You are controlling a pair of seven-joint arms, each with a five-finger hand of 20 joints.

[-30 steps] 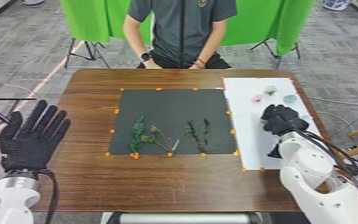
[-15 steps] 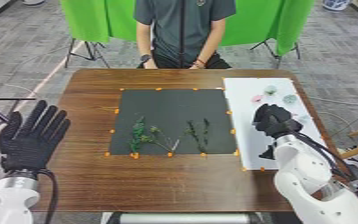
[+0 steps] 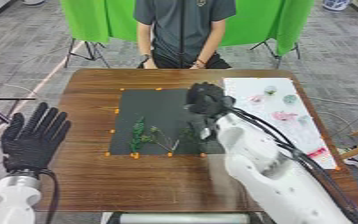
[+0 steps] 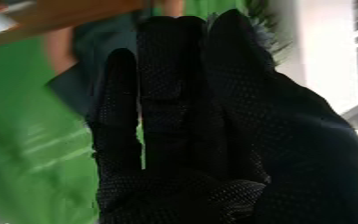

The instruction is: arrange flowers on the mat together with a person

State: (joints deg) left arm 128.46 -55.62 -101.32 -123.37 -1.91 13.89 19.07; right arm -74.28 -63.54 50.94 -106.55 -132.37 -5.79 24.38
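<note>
Right hand [image 3: 208, 99] has swung off the white mat [image 3: 241, 91] since the earlier frame and is now above the far right corner of the black mat [image 3: 153, 107]. Thumb and fingers look closed in a narrow pinch on a feathery green sprig [image 4: 266, 31], poking out beside the thumb. Left hand [image 3: 33, 137] is wide open, at the left side.

I'd call this the carry-to-placement step. Next it probably needs to pick a spot, lower gently and let go without dragging the leafy green stem [image 3: 138, 134] or the thin branching sprig [image 3: 165, 141] already on the near half. That forearm passes low to the right of them, so watch the sweep, imo.

Still on the white mat: a pink flower [image 3: 285, 116], a pale green bloom [image 3: 289, 99] and something red [image 3: 317, 152] near the edge. It's all on a brown wooden table [image 3: 87, 175], with grey carpet [image 3: 33, 55] and green cloth [image 3: 282, 22] behind.
</note>
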